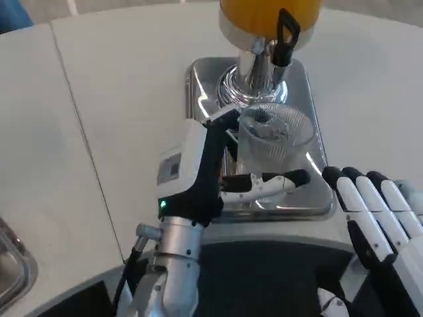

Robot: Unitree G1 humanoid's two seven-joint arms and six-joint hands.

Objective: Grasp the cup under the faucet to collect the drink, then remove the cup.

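Observation:
A clear ribbed plastic cup (274,135) is above the shiny metal drip tray (316,99) of a drink dispenser, right below its faucet (285,36) with a black lever. The dispenser's tank (254,16) holds orange drink. My left hand (211,172) is at the cup's left and near side. Its thumb stretches across the cup's near side and its fingers reach toward the cup's far left side. Whether it grips the cup is unclear. My right hand (377,211) hovers at the lower right, fingers straight and together, holding nothing.
The white table (112,99) has a seam running down its left part. A metal object's corner (13,264) shows at the lower left edge. The dispenser's chrome column (254,72) rises just behind the cup.

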